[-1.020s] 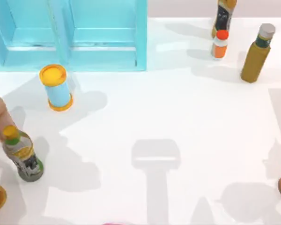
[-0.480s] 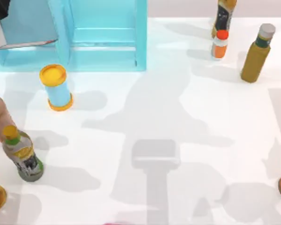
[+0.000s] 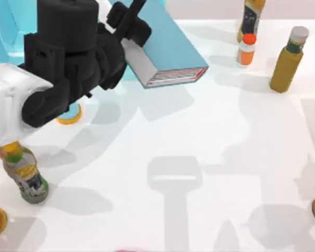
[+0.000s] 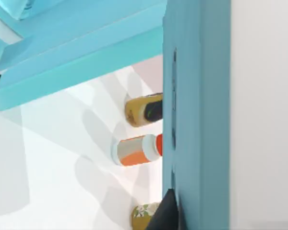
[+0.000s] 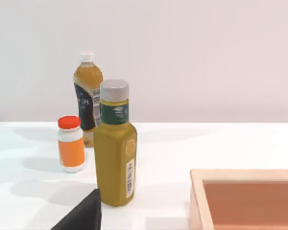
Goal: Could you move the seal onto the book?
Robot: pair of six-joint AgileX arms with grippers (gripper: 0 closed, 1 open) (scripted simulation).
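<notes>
Half a second ago the far-left corner showed just the light-blue cabinet [image 3: 2,31] with a dark edge creeping in; now my left arm [image 3: 68,58] sweeps over that corner, carrying the book [image 3: 170,50] out over the tabletop [image 3: 210,157]. Raised and tilted, the book's teal cover faces up and its white page edges face near. My left claw [image 3: 127,29] sits at the book's far-left end with its fingers closed onto the cover; in the left wrist view the book [image 4: 197,115] runs as a tall teal slab straight out from the claw.

I judge the book stiff and fairly heavy for a hold at one end, so it may sag or twist; a grip across its thickness near the spine looks soundest.

At the far right stand a small orange-capped bottle [image 3: 246,50], a dark-labelled tea bottle [image 3: 250,18] and an olive bottle [image 3: 287,59]. A green-labelled bottle [image 3: 25,176] stands near left.

I cannot place the seal from these views. My right claw's state I cannot tell.
</notes>
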